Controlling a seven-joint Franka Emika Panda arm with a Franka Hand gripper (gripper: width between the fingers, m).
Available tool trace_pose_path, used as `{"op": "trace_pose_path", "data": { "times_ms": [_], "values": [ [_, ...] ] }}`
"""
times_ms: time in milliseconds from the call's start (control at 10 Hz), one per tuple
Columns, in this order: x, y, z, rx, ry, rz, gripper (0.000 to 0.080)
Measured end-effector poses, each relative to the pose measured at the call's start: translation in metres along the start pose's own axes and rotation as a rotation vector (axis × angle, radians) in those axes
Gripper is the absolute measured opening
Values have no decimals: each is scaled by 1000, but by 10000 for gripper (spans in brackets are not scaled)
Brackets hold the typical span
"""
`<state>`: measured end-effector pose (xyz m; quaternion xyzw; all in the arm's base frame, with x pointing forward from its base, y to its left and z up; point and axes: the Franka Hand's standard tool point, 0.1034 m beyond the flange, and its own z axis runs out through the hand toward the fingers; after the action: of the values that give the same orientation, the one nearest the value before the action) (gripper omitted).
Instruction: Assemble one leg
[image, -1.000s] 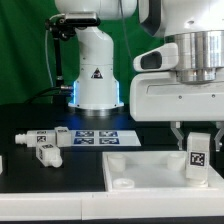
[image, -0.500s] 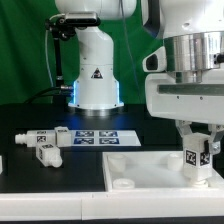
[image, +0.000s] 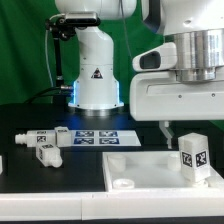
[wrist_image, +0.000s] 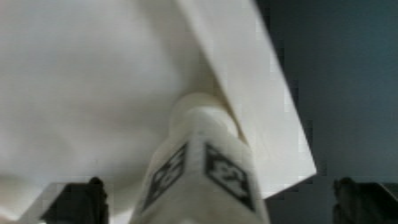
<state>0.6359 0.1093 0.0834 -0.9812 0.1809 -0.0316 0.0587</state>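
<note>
A white square-sided leg with black-and-white tags stands upright on the wide flat white panel at the exterior view's right. My gripper hangs just over the leg's top, with one finger visible beside it. In the wrist view the leg stands between the two dark fingertips, with a gap on each side. The gripper is open and grips nothing. The far finger is hidden in the exterior view.
More tagged white legs lie on the black table at the exterior view's left. The marker board lies in front of a white robot base. A green backdrop stands behind.
The gripper has opened wider. The leg stays standing on the panel, shifted slightly.
</note>
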Motion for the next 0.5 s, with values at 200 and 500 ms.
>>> {"op": "trace_pose_path", "data": {
  "times_ms": [200, 500],
  "values": [
    [1, 1, 1, -3, 0, -179, 648],
    [3, -5, -2, -21, 4, -499, 649]
  ]
}}
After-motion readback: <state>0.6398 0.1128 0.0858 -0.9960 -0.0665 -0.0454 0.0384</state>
